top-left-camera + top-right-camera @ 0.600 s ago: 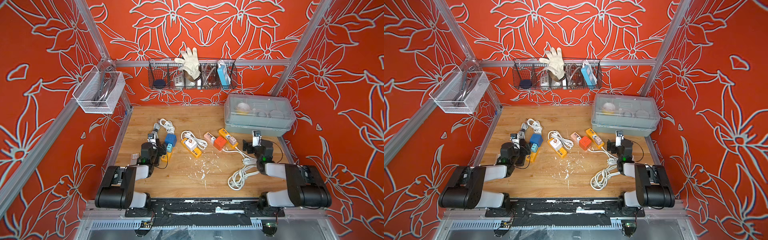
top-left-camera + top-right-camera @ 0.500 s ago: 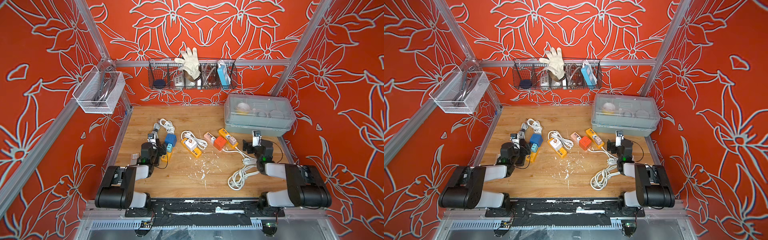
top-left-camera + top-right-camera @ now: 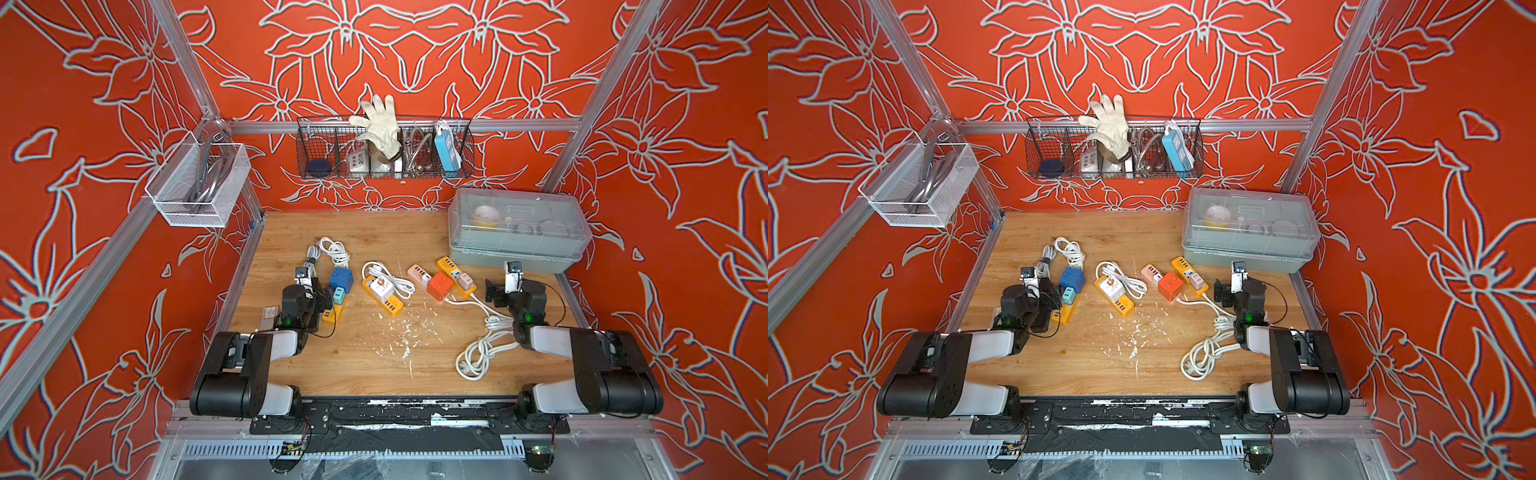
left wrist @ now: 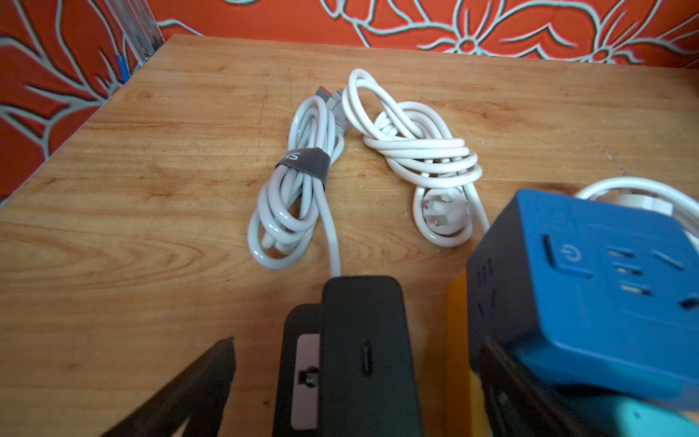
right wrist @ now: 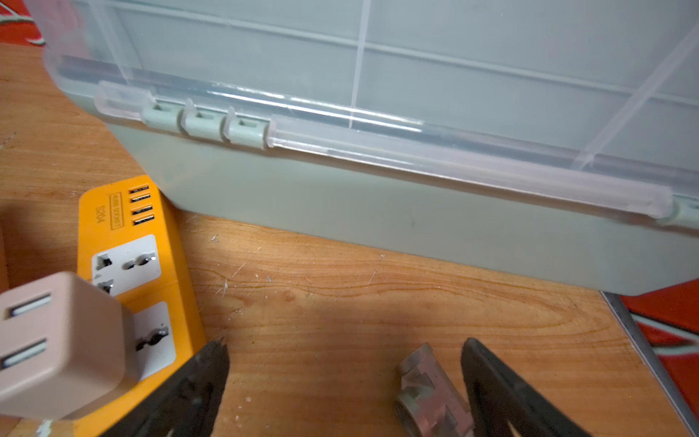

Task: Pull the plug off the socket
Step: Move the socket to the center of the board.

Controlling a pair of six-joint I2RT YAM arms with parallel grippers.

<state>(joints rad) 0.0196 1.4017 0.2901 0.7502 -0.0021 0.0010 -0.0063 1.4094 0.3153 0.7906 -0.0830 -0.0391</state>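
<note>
Several sockets lie on the wooden table. A beige plug (image 5: 56,340) sits in a yellow socket strip (image 5: 125,234), just left of my right gripper (image 5: 344,346). That gripper is open and holds nothing. In both top views the beige plug (image 3: 464,281) is left of the right gripper (image 3: 505,293). My left gripper (image 4: 357,346) is open astride a black adapter (image 4: 359,333) with a grey cable. Beside it a blue cube socket (image 4: 582,287) and a cyan plug (image 3: 338,296) sit on another yellow strip (image 3: 332,316). A white plug (image 3: 380,286) sits in a third yellow strip.
A grey box with a clear lid (image 5: 416,227) stands close ahead of the right gripper. A small metal piece (image 5: 427,393) lies by its right finger. Two coiled cables (image 4: 295,189) (image 4: 427,151) lie ahead of the left gripper. A loose white cable (image 3: 482,345) lies at front right.
</note>
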